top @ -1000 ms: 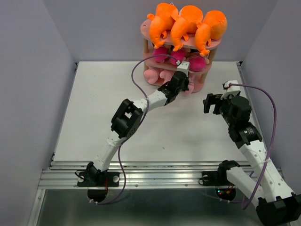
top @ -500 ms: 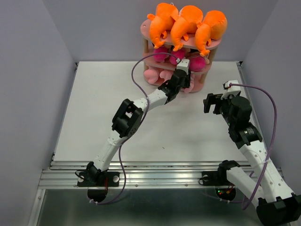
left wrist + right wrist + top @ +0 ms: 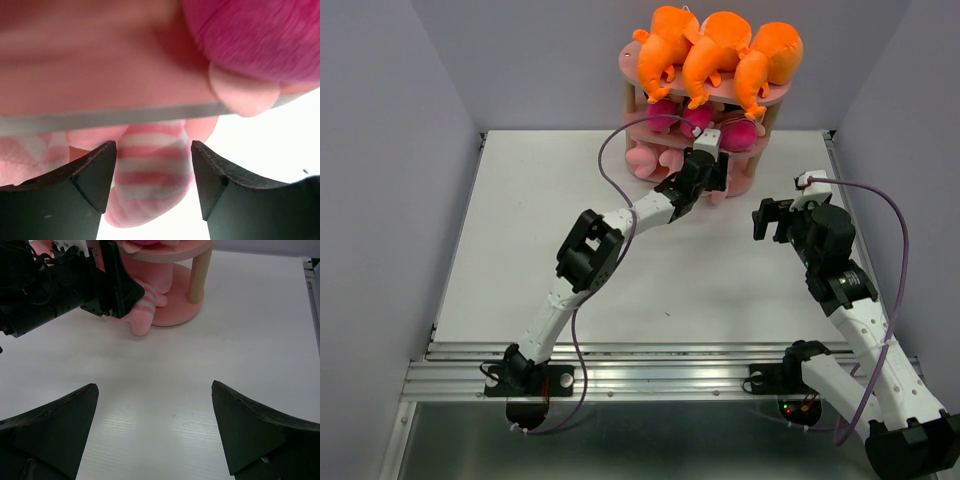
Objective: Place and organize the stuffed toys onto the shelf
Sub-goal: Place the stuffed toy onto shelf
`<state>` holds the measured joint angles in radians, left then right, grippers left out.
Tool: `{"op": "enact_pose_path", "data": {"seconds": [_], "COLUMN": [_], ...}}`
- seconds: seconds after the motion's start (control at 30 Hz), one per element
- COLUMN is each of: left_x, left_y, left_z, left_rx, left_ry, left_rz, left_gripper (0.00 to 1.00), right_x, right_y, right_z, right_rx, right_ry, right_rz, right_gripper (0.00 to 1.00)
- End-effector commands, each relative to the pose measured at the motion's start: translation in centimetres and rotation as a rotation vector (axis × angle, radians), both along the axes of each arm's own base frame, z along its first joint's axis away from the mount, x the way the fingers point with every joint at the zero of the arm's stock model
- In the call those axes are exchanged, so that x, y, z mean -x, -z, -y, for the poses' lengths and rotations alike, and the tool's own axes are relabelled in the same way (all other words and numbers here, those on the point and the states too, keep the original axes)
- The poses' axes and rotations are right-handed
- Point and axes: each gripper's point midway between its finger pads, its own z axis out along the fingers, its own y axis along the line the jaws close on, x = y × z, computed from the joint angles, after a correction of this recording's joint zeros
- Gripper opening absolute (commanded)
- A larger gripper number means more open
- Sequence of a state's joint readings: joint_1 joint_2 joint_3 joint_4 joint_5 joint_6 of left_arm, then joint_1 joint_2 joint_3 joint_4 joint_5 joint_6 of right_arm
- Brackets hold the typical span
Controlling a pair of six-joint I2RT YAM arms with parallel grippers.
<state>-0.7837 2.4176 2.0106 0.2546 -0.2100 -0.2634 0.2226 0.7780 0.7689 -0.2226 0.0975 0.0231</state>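
The pink three-tier shelf (image 3: pixel 752 172) stands at the table's back. Three orange monsters (image 3: pixel 715 50) lie on its top tier, magenta dolls (image 3: pixel 665 112) on the middle tier, and pale pink pigs (image 3: pixel 652 160) on the bottom tier. My left gripper (image 3: pixel 712 172) reaches into the front of the bottom tier. Its fingers (image 3: pixel 95 170) are opening on either side of a pink striped pig (image 3: pixel 152 175), just under the middle tier's edge (image 3: pixel 100 120). The right wrist view shows this pig (image 3: pixel 145 315) hanging partly off the bottom tier (image 3: pixel 175 310). My right gripper (image 3: pixel 775 218) is open and empty over the table, right of the shelf.
A wooden shelf post (image 3: pixel 198 275) stands right of the striped pig. A magenta doll (image 3: pixel 260 40) sits on the tier just above my left gripper. Grey walls enclose the white table (image 3: pixel 520 230) on three sides. The left arm's purple cable (image 3: pixel 605 165) loops beside the shelf.
My left gripper has opened around the pig. The right arm has not moved.
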Motion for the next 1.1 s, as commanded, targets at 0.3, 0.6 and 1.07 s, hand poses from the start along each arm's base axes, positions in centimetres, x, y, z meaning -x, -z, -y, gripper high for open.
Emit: {"op": "enact_pose_path", "data": {"seconds": [0.3,0.6,1.07], "left_x": [1.4,4.3,11.1], "left_y": [-10.7,-10.7,-6.4], "left_z": [-1.3,-1.3,-5.8], "left_rx": [0.097,0.074,0.211], "left_ry": [0.000,0.050,-0.005], "left_rz": [0.145,0.128,-0.053], "left_gripper": [0.76,0.76,0.69], "right_x": [-0.3,-0.2,-0.2], "right_y": [-1.5,-1.4,-1.2], "right_z": [0.3,0.3,-0.3], "right_rx": [-0.005,-0.003,-0.010], "right_ry": [0.013,0.014,-0.022], "right_rz": [0.073,0.074,0.063], "right_gripper": [1.00,1.00,1.00]}}
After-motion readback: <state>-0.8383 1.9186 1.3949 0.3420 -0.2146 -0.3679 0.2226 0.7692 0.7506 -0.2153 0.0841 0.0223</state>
